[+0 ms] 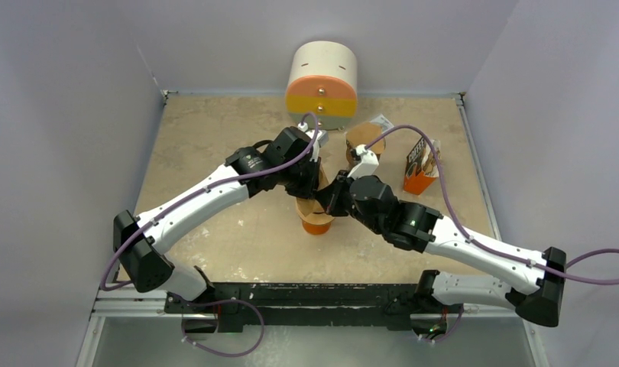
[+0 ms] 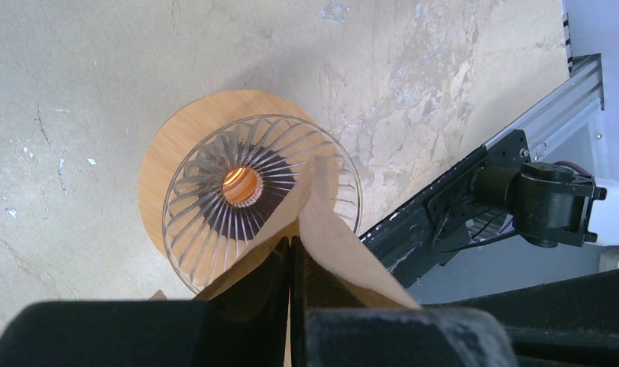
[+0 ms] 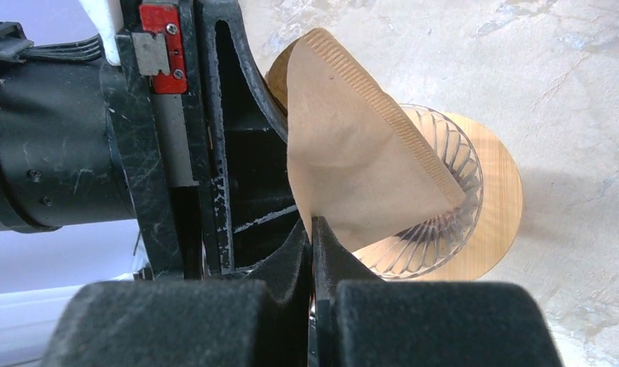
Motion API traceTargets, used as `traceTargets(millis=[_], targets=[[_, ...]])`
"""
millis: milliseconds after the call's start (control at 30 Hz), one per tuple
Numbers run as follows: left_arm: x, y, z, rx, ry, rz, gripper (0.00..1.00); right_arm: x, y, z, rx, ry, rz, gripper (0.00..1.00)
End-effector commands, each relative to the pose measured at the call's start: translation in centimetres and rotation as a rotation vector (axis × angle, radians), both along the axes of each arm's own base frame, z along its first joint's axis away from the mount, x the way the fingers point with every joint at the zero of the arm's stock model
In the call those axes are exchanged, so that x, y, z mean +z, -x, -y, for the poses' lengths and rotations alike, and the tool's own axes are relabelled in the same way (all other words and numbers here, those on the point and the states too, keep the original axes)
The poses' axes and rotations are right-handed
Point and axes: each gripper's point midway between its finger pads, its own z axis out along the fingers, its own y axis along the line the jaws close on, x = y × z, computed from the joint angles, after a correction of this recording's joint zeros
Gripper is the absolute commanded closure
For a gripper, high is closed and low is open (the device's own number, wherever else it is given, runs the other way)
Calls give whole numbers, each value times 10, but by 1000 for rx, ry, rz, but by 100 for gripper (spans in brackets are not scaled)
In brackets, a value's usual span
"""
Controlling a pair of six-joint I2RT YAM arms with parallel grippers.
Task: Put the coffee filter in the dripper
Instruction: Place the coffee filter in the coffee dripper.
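In the middle of the table [image 1: 207, 153] stands the dripper [image 1: 315, 223], a clear ribbed glass cone set in a round wooden collar. The coffee filter [image 3: 360, 168], brown paper with a crimped seam, hangs just above the cone, half spread and not yet seated in it. Its lower corner overlaps the glass rim, though I cannot tell whether it touches. The left gripper [image 2: 291, 251] is pinched tight on one edge of the paper. The right gripper [image 3: 314, 229] is clamped on another edge, close beside the left one. Farther back I see a white and orange drum [image 1: 322, 84], a brown round container [image 1: 361, 136] and an orange carton [image 1: 419, 174].
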Motion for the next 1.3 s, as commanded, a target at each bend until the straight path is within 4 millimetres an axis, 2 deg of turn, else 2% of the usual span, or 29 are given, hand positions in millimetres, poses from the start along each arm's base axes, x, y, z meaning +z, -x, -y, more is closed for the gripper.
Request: traceTargets(millis=[0,67,300,600,767,933,1267], targets=[[22,-8,11,9,67,61,100,17,2,0,-13,-107,23,100],[24,-8,14,12,95,65,100,19,4,2,-13,-124,26,100],[33,-2,24,-10,176,47,84,22,8,10,-14,-150,33,100],[19,3,14,6,144,25,67,22,12,16,-22,-206,35,100],[17,-1,5,26,88,50,67,18,11,17,-37,-212,24,100],[12,-5,1,9,15,46,73,15,7,19,-77,-218,3,100],[-3,-9,9,-26,-41,8,77,0,5,25,-153,-266,-52,100]])
